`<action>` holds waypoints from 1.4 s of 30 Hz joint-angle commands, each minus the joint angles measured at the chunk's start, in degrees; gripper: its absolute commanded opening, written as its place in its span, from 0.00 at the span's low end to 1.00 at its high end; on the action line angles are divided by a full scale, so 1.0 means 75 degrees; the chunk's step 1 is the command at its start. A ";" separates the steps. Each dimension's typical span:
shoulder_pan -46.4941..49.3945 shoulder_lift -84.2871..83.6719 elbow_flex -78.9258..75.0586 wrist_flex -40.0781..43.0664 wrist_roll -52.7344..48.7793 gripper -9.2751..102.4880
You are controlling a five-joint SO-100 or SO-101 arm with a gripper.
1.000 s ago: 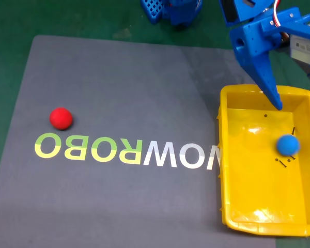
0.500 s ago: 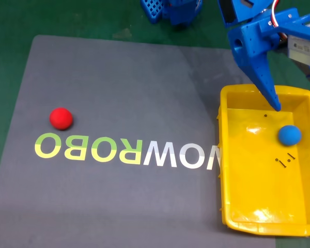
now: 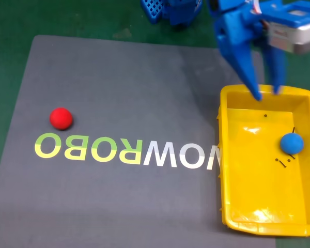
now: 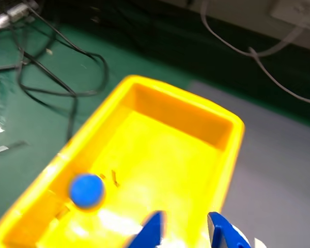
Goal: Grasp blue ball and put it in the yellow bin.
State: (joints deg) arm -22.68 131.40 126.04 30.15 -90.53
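The blue ball (image 3: pixel 291 143) lies inside the yellow bin (image 3: pixel 228 175), near its right wall, beside a few small dark screws (image 3: pixel 284 161). In the wrist view the blue ball (image 4: pixel 87 190) rests on the floor of the yellow bin (image 4: pixel 178 111) at the left. My blue gripper (image 3: pixel 266 93) hangs above the bin's far rim, open, with nothing between its fingers. In the wrist view the gripper (image 4: pixel 186 230) enters from the bottom edge, its two fingertips apart.
A red ball (image 3: pixel 61 118) sits on the grey mat (image 3: pixel 124 93) at the left, above the printed letters. A blue mesh part (image 3: pixel 154 9) and the arm's base stand at the top edge. Black cables (image 4: pixel 46 57) lie on the green surface beyond the bin.
The gripper has lifted and drawn back toward the bin's far rim, and its fingers now show spread apart. The blue ball has rolled slightly inside the bin.
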 commanded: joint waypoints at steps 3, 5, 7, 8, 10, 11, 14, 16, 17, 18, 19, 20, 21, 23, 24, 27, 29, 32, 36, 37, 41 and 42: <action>0.0902 0.1770 0.1289 0.0492 -0.0434 0.08; 0.1266 0.2367 0.1957 0.0586 -0.0668 0.08; 0.1617 0.2930 0.2625 0.0598 -0.0902 0.08; 0.1793 0.3187 0.2930 0.0598 -0.0973 0.08; 0.2145 0.3645 0.3492 0.0691 -0.1078 0.08; 0.2320 0.3855 0.3738 0.0762 -0.1102 0.08; 0.2883 0.4523 0.4418 0.1195 -0.1277 0.08; 0.3211 0.4898 0.4828 0.1406 -0.1441 0.08; 0.3363 0.5051 0.5027 0.1465 -0.1500 0.08; 0.3492 0.5227 0.5250 0.1512 -0.1559 0.08; 0.3598 0.5402 0.5449 0.1605 -0.1629 0.08; 0.3691 0.5613 0.5590 0.1828 -0.1688 0.08; 0.3750 0.5836 0.5684 0.2168 -0.1699 0.08; 0.3809 0.6352 0.5766 0.3152 -0.1688 0.08; 0.3809 0.6645 0.5766 0.3750 -0.1652 0.08; 0.3809 0.7535 0.5801 0.5461 -0.1523 0.08; 0.3809 0.7875 0.5883 0.6281 -0.1488 0.08; 0.3973 0.7875 0.6211 0.6434 -0.1500 0.08; 0.4242 0.7875 0.6809 0.6363 -0.1781 0.08; 0.4242 0.7875 0.6809 0.6422 -0.1641 0.08; 0.4020 0.7875 0.6820 0.6492 -0.1301 0.08; 0.3984 0.7887 0.6820 0.6504 -0.1230 0.08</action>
State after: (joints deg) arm 7.73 189.67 175.52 77.43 -101.07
